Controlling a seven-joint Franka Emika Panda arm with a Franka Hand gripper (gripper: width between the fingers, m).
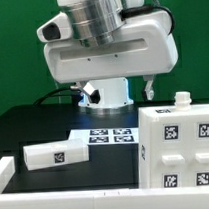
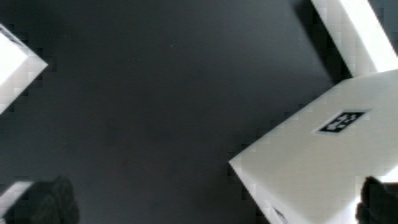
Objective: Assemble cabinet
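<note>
Cabinet [image 1: 180, 148], a white box of flat panels bearing square black-and-white tags, is standing on the black bench [image 1: 34, 127] at the exterior view's right. Robot arm [image 1: 109, 42], white, is hanging over the middle of the bench. Marker board [image 1: 112, 135] is lying flat just beside the cabinet, toward the exterior view's left. Loose panel [image 1: 57, 152], white with one tag, is lying well apart at the exterior view's left. Claw [image 2: 210, 200] is hovering raised with its dark fingers [image 2: 45, 200] spread wide, gripping nothing. Knob [image 1: 180, 99], small and white, is sitting on the cabinet's top.
</note>
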